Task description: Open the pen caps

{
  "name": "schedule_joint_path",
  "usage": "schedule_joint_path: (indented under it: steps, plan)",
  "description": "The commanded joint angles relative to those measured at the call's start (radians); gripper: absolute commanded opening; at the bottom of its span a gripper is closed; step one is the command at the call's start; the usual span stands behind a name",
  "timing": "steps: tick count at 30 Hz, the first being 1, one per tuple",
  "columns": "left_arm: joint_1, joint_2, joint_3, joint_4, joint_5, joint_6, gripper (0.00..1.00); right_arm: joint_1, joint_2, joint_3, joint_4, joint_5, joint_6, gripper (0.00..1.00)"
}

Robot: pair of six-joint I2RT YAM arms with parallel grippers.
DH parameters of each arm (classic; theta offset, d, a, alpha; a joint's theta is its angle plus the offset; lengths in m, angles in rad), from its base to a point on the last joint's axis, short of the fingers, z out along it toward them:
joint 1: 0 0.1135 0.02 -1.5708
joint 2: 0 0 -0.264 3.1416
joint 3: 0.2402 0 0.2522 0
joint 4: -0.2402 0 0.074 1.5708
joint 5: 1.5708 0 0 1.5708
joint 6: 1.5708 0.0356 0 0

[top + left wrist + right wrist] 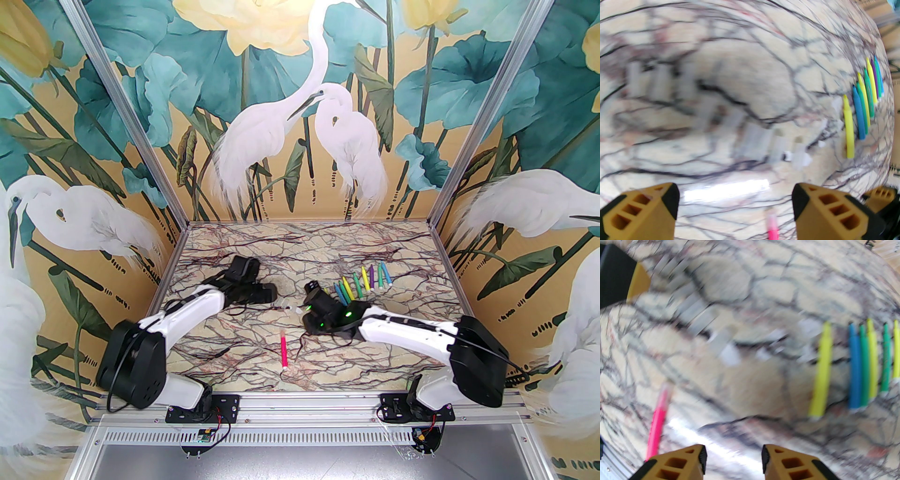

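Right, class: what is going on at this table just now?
Two robot arms are uncapping marker pens. A row of coloured pens lies uncapped at the right, clear caps loose beside them. The left gripper and right gripper both stand open and empty. A pink pen lies apart, seemingly capped.

Motion blur smears the small clear translucent plastic caps [754, 140] on the marble tabletop [740, 58] in the 2 wrist views; their count cannot be told. The bright pink marker pen [773, 230] is cut off by the left wrist view's bottom edge. From above, the right arm's black wrist [328, 314] hides the left end of the row of coloured pens [363, 281].
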Motion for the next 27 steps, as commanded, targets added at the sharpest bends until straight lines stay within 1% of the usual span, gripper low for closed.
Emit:
schedule_joint_path:
  steps: [1, 6, 11, 18, 27]
  plan:
    - [0.05, -0.07, -0.074, 0.095, -0.021, -0.001, 0.88, 0.068, 0.077, 0.067, -0.058, 0.025, 0.09, 0.46]
    - [0.108, -0.12, -0.139, 0.138, -0.012, -0.006, 0.9, 0.154, 0.229, 0.204, -0.138, 0.034, 0.086, 0.46]
    - [0.139, -0.136, -0.18, 0.163, -0.014, -0.013, 0.9, 0.189, 0.326, 0.286, -0.154, 0.012, 0.09, 0.47]
    - [0.201, -0.16, -0.245, 0.241, 0.021, -0.052, 0.9, 0.203, 0.387, 0.309, -0.149, -0.03, 0.11, 0.46]
    - [0.215, -0.152, -0.257, 0.266, 0.041, -0.056, 0.9, 0.224, 0.446, 0.351, -0.189, -0.023, 0.114, 0.4]
